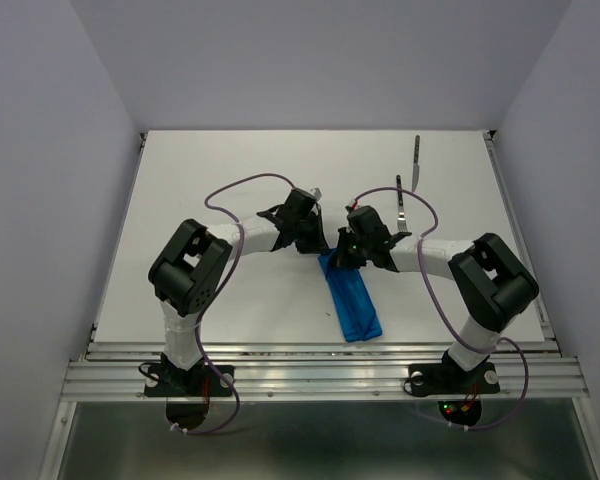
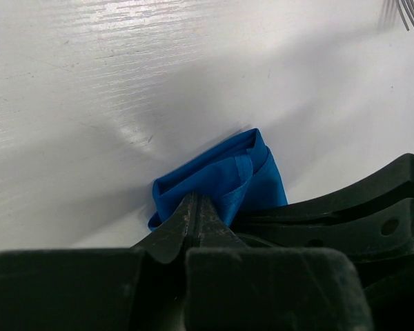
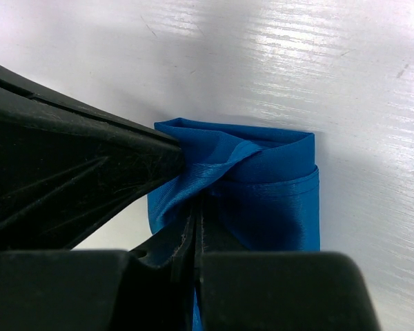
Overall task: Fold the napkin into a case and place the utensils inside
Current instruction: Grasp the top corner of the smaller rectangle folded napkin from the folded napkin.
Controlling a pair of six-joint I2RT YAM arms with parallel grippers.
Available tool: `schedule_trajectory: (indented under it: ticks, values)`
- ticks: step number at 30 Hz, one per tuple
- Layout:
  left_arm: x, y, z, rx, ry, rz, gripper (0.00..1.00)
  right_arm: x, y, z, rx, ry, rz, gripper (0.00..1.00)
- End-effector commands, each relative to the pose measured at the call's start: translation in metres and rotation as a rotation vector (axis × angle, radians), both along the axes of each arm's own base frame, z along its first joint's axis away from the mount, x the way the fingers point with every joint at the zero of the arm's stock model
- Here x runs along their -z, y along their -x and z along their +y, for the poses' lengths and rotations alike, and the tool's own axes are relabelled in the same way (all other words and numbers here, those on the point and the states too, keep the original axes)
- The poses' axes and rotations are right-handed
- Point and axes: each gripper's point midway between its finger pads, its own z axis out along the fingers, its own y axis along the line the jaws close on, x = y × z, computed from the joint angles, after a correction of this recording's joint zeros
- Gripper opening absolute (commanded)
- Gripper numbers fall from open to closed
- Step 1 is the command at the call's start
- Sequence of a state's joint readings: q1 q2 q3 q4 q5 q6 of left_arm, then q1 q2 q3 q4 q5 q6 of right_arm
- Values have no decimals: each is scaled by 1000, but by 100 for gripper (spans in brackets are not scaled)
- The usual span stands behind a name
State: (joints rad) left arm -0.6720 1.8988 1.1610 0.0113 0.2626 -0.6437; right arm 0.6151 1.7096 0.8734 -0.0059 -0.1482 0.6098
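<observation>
The blue napkin (image 1: 352,300) lies as a narrow folded strip on the white table, running from the middle toward the near edge. Both grippers meet at its far end. My left gripper (image 1: 320,248) is shut on a corner of the cloth (image 2: 221,176), its jaws (image 2: 195,207) pressed together. My right gripper (image 1: 340,257) is shut on the same end's folds (image 3: 262,186), jaws (image 3: 196,210) together. The fork (image 1: 403,210) lies right of the grippers; its tines show in the left wrist view (image 2: 402,10). The dark-handled knife (image 1: 416,160) lies farther back.
The right gripper's black body (image 2: 345,203) fills the right of the left wrist view, and the left gripper's body (image 3: 69,172) fills the left of the right wrist view. A metal rail (image 1: 320,375) edges the table's near side.
</observation>
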Motion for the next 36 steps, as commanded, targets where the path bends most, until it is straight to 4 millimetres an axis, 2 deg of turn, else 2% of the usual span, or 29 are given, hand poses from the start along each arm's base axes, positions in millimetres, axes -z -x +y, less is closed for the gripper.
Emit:
schedule_trajectory:
  ticks: [1, 6, 11, 13, 19, 24, 27, 30, 33, 34, 36]
  values:
    - [-39, -5, -9, 19, 70, -79, 0, -12, -14, 13, -8, -42, -47, 1]
    - [-38, -1, -10, 26, 70, -74, 0, -10, -15, 14, -9, -42, -41, 1]
    - [-41, 0, -9, 21, 73, -81, 0, -22, -13, 9, 1, -37, -62, 1]
    - [-46, -2, -8, 16, 72, -96, 0, -38, -15, 6, 8, -46, -98, 1]
    - [-61, -7, -4, 7, 51, -143, 0, -52, -3, -11, 19, 1, -116, 9]
    - [-61, -7, 3, 0, 17, -150, 0, -51, -1, -29, 79, 46, -131, 13]
    - [-61, -7, 7, -4, -22, -165, 7, -49, -2, -39, 124, 75, -141, 13]
    - [-66, -7, 9, -5, -80, -200, 27, -46, -1, -42, 141, 83, -137, 13]
    - [-63, -1, 11, -3, -155, -220, 41, -43, -4, -47, 165, 89, -129, 14]
    - [-66, 0, 9, 4, -156, -222, 49, -43, -4, -47, 168, 89, -129, 14]
    - [-66, 0, 12, -10, -202, -246, 55, -43, -6, -50, 179, 88, -127, 14]
